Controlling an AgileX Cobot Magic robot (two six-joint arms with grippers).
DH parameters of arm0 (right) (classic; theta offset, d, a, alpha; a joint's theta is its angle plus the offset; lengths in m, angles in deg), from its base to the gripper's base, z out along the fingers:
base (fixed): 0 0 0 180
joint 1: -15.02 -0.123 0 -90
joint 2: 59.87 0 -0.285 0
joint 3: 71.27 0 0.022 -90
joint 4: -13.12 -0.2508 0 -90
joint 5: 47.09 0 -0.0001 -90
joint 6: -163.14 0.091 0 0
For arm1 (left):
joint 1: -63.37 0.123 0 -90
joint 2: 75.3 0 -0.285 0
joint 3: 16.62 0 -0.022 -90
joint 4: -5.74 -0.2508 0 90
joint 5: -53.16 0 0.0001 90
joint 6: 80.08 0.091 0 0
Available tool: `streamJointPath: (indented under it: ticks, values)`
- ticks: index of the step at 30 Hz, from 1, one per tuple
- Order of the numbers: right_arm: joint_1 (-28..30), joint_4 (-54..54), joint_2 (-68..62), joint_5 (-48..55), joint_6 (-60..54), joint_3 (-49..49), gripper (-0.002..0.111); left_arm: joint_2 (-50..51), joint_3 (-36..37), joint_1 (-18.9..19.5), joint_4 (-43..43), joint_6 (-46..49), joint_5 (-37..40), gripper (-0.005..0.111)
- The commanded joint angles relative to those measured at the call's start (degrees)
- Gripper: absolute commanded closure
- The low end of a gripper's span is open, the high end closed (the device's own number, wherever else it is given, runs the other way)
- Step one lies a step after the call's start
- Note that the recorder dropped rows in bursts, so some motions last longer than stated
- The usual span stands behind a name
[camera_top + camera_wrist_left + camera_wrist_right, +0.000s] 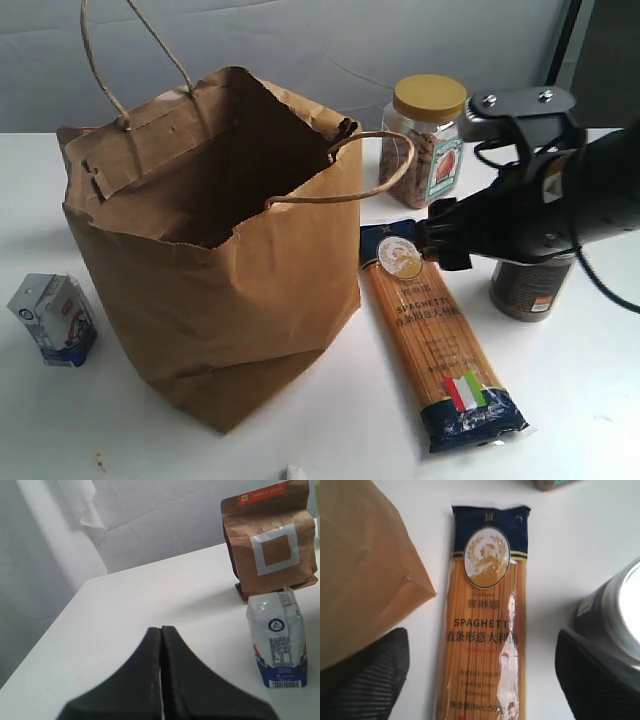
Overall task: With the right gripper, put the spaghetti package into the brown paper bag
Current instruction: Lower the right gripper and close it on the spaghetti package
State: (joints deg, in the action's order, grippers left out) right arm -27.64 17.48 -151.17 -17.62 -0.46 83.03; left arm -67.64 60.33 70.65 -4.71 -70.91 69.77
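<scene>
A: Lettering on the spaghetti package (485, 630)?
B: "SPAGHETT…" in dark capitals, Chinese characters beneath. Further along, "(Net):500g".
A: And the brown pouch (270, 545)?
B: Orange strip (263, 493), white print. Too small to read.

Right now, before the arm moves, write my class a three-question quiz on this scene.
1. True or false: the spaghetti package lies flat on the table, outside the brown paper bag.
2. The right end effector is: A open; B shut on the package; C inside the bag.
3. Fill in: the clear jar beyond the package has a ____ lid.
Key: 1 true; 2 A; 3 yellow.
</scene>
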Motion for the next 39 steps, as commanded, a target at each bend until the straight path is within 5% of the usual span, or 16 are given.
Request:
streamJointPath:
  ticks: [1, 10, 26, 29, 33, 39]
  values:
    - [-0.47, 0.15, -8.32, 2.18, 0.35, 3.34, 0.031, 0.13, 0.27, -0.16, 0.26, -0.21, -0.48, 0.107]
    - [-2.57, -2.02, -19.17, 4.49, -1.96, 7.29, 0.021, 0.13, 0.27, -0.16, 0.26, -0.21, -0.48, 0.107]
    - [-2.93, 1.43, -29.64, -0.50, -1.02, 7.26, 0.023, 0.13, 0.27, -0.16, 0.26, -0.21, -0.48, 0.107]
    - [-2.93, 3.06, -30.60, 0.08, 0.75, 7.26, 0.047, 0.13, 0.27, -0.16, 0.26, -0.21, -0.48, 0.107]
    - [-2.93, 3.43, -30.72, 3.22, 5.17, 7.26, 0.108, 0.13, 0.27, -0.16, 0.26, -0.21, -0.48, 0.107]
    - [-2.93, 3.43, -26.18, 0.43, 10.08, 3.88, 0.108, 0.13, 0.27, -0.16, 0.26, -0.21, -0.48, 0.107]
